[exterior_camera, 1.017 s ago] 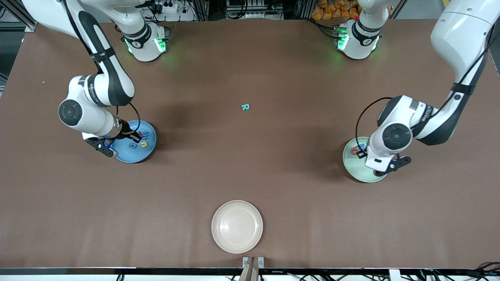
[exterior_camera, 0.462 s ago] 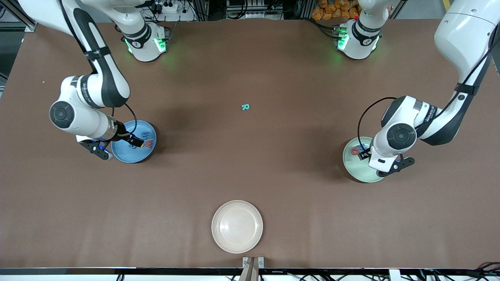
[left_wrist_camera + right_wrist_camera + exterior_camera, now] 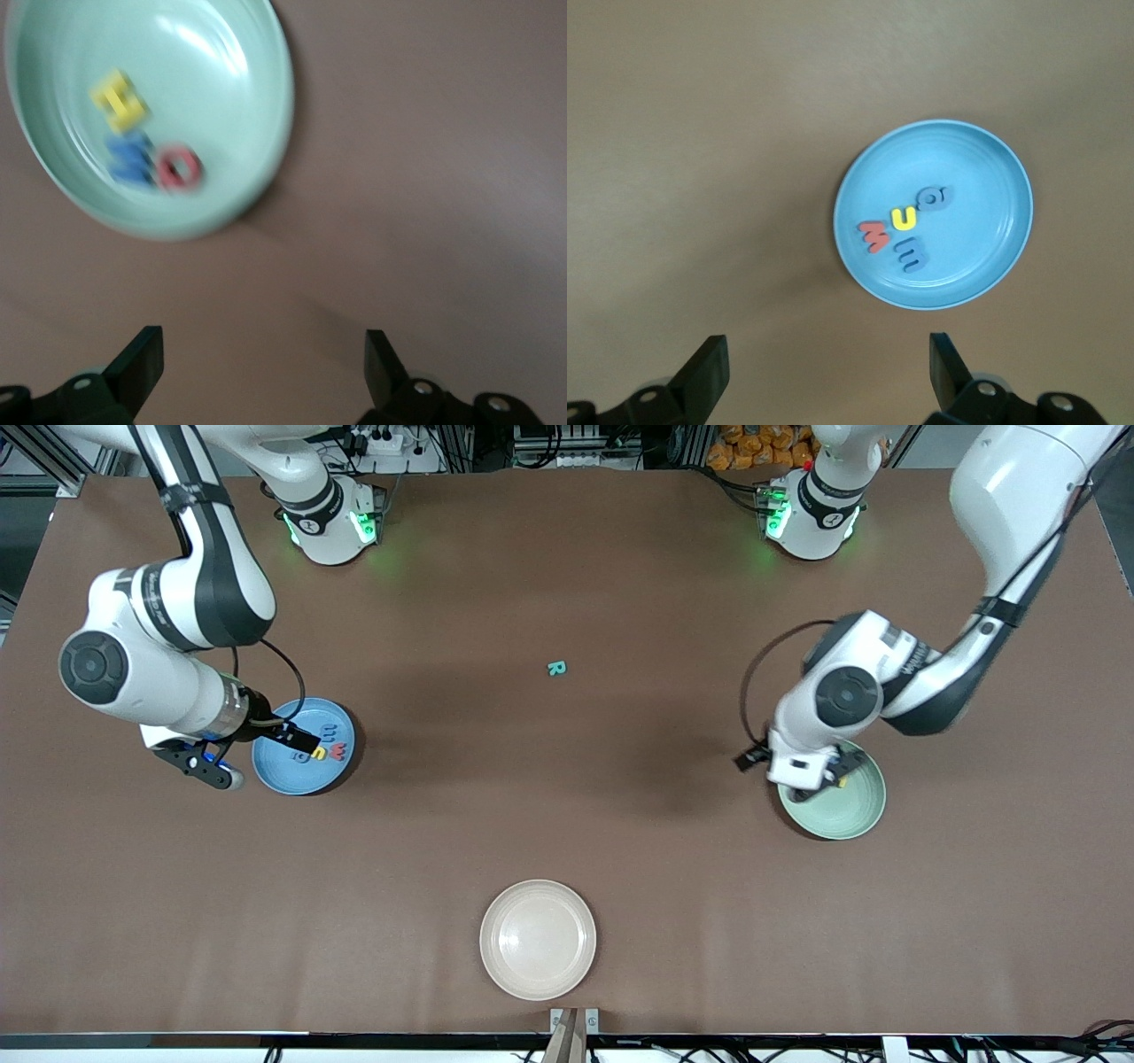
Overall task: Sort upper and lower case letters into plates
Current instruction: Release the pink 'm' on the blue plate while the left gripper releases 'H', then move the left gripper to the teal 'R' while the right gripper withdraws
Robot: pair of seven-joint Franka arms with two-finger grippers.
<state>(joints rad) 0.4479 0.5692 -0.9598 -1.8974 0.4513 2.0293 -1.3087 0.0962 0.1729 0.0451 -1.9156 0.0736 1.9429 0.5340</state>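
The blue plate [image 3: 306,779] [image 3: 992,177] holds a red letter [image 3: 871,235], a yellow one [image 3: 904,218] and two blue ones [image 3: 911,257]. My right gripper [image 3: 301,737] [image 3: 828,350] hangs open and empty, up by that plate's edge. The mint green plate [image 3: 873,806] [image 3: 266,133] holds a yellow letter [image 3: 120,97], a blue one [image 3: 128,159] and a red one [image 3: 180,166]; in the front view my left arm covers them. My left gripper [image 3: 747,760] [image 3: 263,345] is open and empty over bare table beside that plate. A teal R [image 3: 555,668] lies alone mid-table.
A cream-white plate [image 3: 538,939] sits empty near the table's front edge. The brown table [image 3: 567,815] stretches bare between the plates.
Both grippers have opened and lifted away from their plates. The left one swung off the green plate toward mid-table; the right arm drew back toward its end of the table.
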